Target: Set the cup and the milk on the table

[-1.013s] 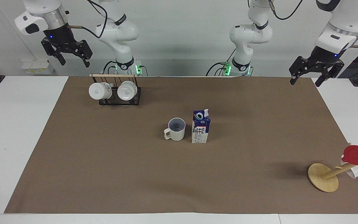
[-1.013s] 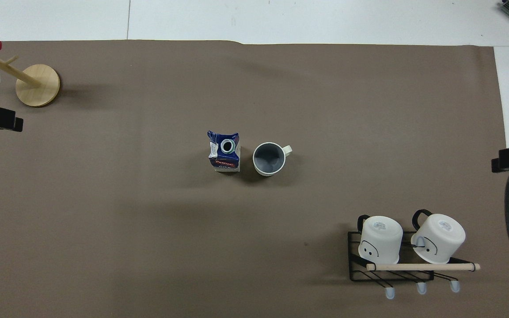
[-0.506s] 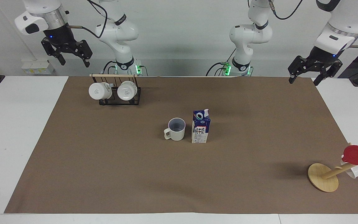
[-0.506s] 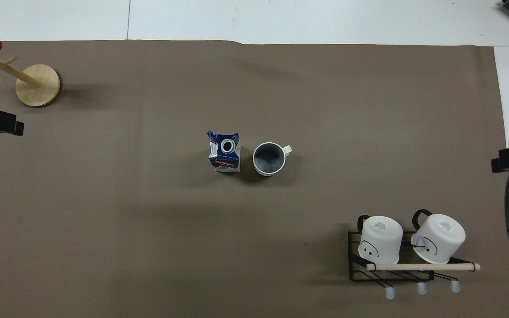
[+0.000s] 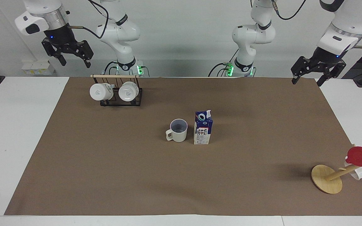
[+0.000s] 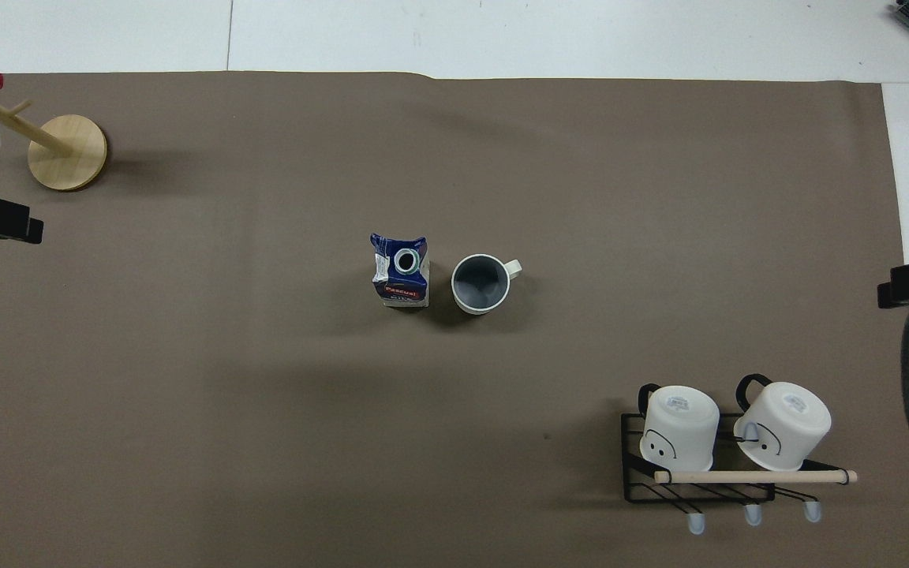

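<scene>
1. Seeing cup (image 5: pixel 178 130) and milk (image 5: pixel 203 131) upright, just apart, mid-mat on the worktop (image 5: pixel 17 125).
2. My left hand (image 5: pixel 307 78) and right hand (image 5: pixel 73 57): released, empty, raised at their own ends.
3. Risk, my judgement: any re-approach could topple the tall milk into the cup.

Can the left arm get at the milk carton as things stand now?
Probably yes. The left gripper hangs open above its end of the mat, and no object stands between it and the milk carton; only the cup stands beside it.
</scene>
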